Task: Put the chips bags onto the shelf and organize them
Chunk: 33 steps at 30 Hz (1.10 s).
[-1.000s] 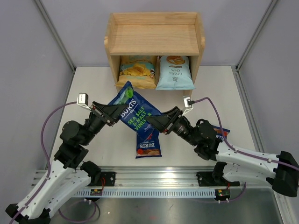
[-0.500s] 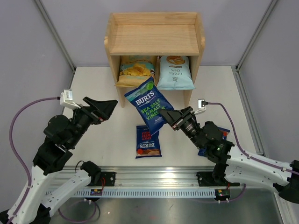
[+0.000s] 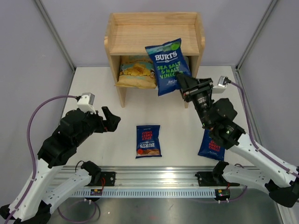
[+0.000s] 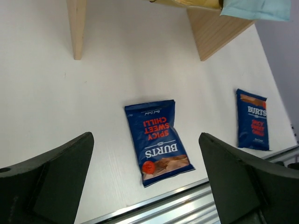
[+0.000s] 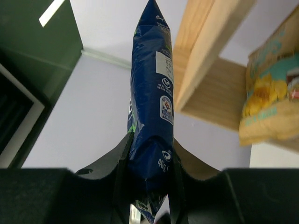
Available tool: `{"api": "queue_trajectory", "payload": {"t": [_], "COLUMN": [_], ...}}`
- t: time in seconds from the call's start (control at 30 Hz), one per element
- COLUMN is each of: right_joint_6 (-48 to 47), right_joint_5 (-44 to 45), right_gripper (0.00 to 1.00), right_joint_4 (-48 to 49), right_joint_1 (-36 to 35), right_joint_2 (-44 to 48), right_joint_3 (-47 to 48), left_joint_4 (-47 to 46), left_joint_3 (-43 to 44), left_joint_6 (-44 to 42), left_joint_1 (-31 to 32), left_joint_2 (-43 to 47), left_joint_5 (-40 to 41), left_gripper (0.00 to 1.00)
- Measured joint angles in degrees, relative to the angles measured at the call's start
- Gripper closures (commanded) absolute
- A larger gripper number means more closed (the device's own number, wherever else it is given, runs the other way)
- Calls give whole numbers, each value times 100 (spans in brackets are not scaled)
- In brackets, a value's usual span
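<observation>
The right gripper [image 3: 183,87] is clamped tight on the bottom end of the sea-salt bag [image 3: 167,65], with one finger on each face. It holds the bag in the air at the front of the shelf [image 3: 140,37], on the shelf's right half. From above, the bag's label faces up. Its top edge overlaps the front lip of the upper tier, and its lower part covers the right side of the lower opening. In the right wrist view the bag stands edge-on between the fingers, with the edge of the shelf board just beside it. I cannot tell whether the bag touches the wood.

The yellow bag [image 3: 135,70] lies in the left half of the shelf's lower tier, its front end sticking out past the opening. The cassava bag [image 4: 254,8] is in the same tier, on the right. Only its pale blue front end shows, in the left wrist view.

The chilli bag [image 3: 148,140] lies flat on the table [image 3: 93,88], label up. It is in front of the shelf's middle and well apart from the shelf. A third Burts bag [image 3: 211,145] lies flat on the table in front of the shelf's right side, also well apart, with the right arm partly covering it.

The left gripper [image 3: 111,120] hangs over the table in front of the shelf's left panel. Its jaws are spread wide and hold nothing.
</observation>
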<state>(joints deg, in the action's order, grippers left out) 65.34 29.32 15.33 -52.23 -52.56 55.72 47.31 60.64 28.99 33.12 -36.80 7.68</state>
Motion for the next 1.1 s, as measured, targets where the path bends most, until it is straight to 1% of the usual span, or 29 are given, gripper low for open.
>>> {"api": "queue_trajectory", "payload": {"t": [0.03, 0.07, 0.17, 0.3, 0.47, 0.6, 0.83, 0.93, 0.97, 1.03, 1.07, 1.1], "right_joint_6": [90, 157, 382, 706, 1108, 1403, 1729, 1788, 1805, 1845, 1867, 1897], "right_joint_5": [-28, -57, -33, 22, 63, 116, 116, 116, 114, 105, 103, 101], "right_gripper": [94, 94, 96, 96, 96, 97, 96, 93, 91, 81, 70, 68], "right_joint_4": [-94, -201, -544, -1021, -1810, -2435, -3469, -3886, -4013, -4266, -4387, -4529], "right_joint_1": [118, 444, 911, 1239, 1556, 1755, 2131, 2253, 2284, 2321, 2332, 2337], "right_joint_2": [-140, -291, -761, -1292, -2114, -2662, -3381, -3689, -3792, -3969, -4039, -4105], "right_joint_3": [256, 522, 1296, 2194, 3407, 4028, 4712, 5176, 5348, 5678, 5818, 5952], "left_joint_4": [50, 61, 57, 28, 46, 15, -66, -66, -68, -66, -66, -68], "left_joint_3": [-28, -55, -341, -914, -1128, -1154, -1156, -1156, -1161, -1167, -1167, -1167], "left_joint_6": [-111, -155, -330, -374, -372, -372, -372, -369, -369, -367, -363, -361], "left_joint_1": [0, 0, 0, -2, 0, 0, 81, 170, 197, 256, 280, 299], "left_joint_2": [44, 74, 345, 767, 861, 1062, 1268, 1290, 1307, 1364, 1399, 1432], "left_joint_5": [-33, -50, -105, 50, 96, 144, 160, 162, 166, 179, 186, 195], "left_gripper": [1, 1, 1, 1, 1, 1, 1, 1, 1, 1, 1, 1]}}
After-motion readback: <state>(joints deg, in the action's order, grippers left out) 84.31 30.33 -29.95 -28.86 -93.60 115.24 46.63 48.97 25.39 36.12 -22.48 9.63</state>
